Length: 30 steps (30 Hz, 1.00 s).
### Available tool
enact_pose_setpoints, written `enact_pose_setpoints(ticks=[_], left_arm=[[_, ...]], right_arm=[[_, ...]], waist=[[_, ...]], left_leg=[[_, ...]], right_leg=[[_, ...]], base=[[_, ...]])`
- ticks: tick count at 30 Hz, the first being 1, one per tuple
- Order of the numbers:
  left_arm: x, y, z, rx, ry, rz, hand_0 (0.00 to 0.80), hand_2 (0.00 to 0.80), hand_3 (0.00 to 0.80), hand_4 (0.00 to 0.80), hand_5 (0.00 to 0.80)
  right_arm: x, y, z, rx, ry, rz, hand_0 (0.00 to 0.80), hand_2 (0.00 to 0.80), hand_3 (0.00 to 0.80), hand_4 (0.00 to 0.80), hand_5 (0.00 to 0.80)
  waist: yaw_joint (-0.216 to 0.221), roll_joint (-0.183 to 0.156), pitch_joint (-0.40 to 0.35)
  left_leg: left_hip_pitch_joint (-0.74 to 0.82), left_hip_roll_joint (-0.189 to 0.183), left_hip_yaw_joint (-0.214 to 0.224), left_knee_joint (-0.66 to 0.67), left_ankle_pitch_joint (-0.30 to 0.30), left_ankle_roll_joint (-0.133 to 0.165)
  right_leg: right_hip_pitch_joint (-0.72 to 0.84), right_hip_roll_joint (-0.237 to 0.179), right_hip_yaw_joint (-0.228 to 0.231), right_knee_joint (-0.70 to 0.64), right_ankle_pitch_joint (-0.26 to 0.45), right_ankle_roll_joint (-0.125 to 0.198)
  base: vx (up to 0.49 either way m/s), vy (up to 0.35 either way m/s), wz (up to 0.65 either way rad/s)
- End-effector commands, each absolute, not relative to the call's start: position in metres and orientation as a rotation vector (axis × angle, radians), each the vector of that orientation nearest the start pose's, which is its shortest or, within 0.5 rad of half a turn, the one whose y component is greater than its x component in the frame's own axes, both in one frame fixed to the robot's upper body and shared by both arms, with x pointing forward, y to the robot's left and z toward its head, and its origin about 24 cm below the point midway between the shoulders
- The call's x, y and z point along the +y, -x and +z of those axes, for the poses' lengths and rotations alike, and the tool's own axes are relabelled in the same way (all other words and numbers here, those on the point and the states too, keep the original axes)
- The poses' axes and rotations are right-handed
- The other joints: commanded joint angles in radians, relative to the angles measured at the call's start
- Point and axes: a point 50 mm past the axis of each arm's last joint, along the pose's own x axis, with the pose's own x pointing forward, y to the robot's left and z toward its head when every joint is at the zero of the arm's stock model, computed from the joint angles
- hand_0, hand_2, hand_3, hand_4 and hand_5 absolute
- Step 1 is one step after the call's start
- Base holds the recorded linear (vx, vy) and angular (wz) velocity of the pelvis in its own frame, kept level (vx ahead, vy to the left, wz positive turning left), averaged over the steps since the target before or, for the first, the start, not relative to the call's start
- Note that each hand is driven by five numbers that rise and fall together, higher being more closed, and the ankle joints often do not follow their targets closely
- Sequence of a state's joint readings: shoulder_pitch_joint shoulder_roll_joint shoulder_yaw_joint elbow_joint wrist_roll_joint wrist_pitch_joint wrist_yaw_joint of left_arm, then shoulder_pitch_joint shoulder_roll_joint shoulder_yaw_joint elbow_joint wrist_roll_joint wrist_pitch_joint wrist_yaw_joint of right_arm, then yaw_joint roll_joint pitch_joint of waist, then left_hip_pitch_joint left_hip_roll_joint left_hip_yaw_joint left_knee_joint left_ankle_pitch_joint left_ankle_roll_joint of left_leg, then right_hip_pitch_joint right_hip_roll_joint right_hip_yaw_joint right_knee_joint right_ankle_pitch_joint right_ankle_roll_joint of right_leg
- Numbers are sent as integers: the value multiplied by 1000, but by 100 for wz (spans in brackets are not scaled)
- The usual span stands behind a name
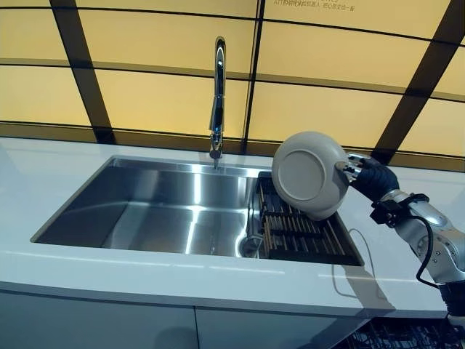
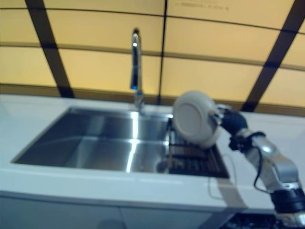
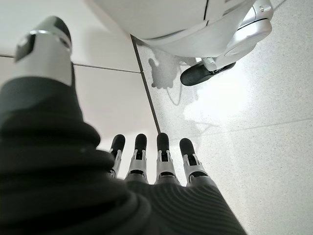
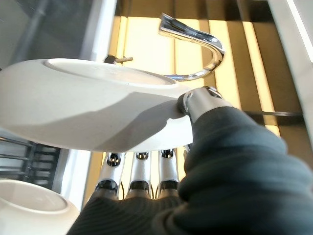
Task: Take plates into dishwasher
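We have the plate [image 1: 311,174] in our right hand [image 1: 370,177], lifted clear above the dark rack [image 1: 301,231] that sits in the right end of the sink [image 1: 145,207]. The thumb [image 4: 198,102] presses on the plate's underside at its rim and the fingers [image 4: 140,174] curl up under the opposite face, so the hand is pinching the plate by its edge. The relation that matters now is how the plate sits against the hand: it hangs out to the left of the wrist, toward the faucet [image 1: 217,94], standing on edge. Its foot ring and underside face back at us and its eating side faces the yellow wall panels. A round plate has no real long axis, so the useful line is the diameter running from the pinched rim out to the free rim, tilted slightly down toward the rack.

A second white dish [image 4: 32,208] shows below the hand in the right wrist view (apparently still in the rack). Part of a black wire basket [image 1: 399,336] shows at the lower right, below the worktop's front edge, and we judge it to be the dishwasher's. If so, the carry goes rightward and down, on the right arm's own side. The left hand [image 3: 146,156] hangs low over the floor, fingers straight and empty, far from the plate.
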State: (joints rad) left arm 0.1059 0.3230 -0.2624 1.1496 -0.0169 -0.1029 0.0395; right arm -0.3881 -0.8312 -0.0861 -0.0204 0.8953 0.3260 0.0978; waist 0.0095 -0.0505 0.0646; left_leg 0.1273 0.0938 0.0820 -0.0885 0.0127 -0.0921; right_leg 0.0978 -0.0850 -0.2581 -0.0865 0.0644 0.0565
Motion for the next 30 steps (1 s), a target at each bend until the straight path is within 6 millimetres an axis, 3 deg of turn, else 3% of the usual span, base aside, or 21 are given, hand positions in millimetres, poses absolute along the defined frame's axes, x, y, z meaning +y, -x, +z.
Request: enact_pose_setpoints(ticks=[1, 17, 30], left_arm=[[259, -81, -153, 1144, -452, 0, 0, 0, 0, 0, 0], [263, -76, -153, 1150, -434, 38, 0, 0, 0, 0, 0], [277, -85, -146, 1124, -448, 85, 0, 0, 0, 0, 0]], right_arm=[[-270, -291, 239, -354, -85, 151, 800, 800, 800, 800, 800], [-295, -263, 222, -351, 14, 0, 800, 800, 800, 800, 800], [-308, -236, 211, -363, 43, -68, 800, 800, 800, 800, 800]], waist=[[2, -36, -33], [-56, -31, -28], [-128, -46, -6]], left_leg=[[-23, -9, 26, 1, 10, 16], [-7, -23, 61, 1, -4, 32], [3, -42, 121, 18, -31, 66]], right_leg=[[39, -51, 43, 11, -10, 53], [12, -69, 94, 35, 5, 71], [-69, -112, 184, 114, 89, 129]], base=[[0, 0, 0], [2, 25, -6], [-27, 37, -21]])
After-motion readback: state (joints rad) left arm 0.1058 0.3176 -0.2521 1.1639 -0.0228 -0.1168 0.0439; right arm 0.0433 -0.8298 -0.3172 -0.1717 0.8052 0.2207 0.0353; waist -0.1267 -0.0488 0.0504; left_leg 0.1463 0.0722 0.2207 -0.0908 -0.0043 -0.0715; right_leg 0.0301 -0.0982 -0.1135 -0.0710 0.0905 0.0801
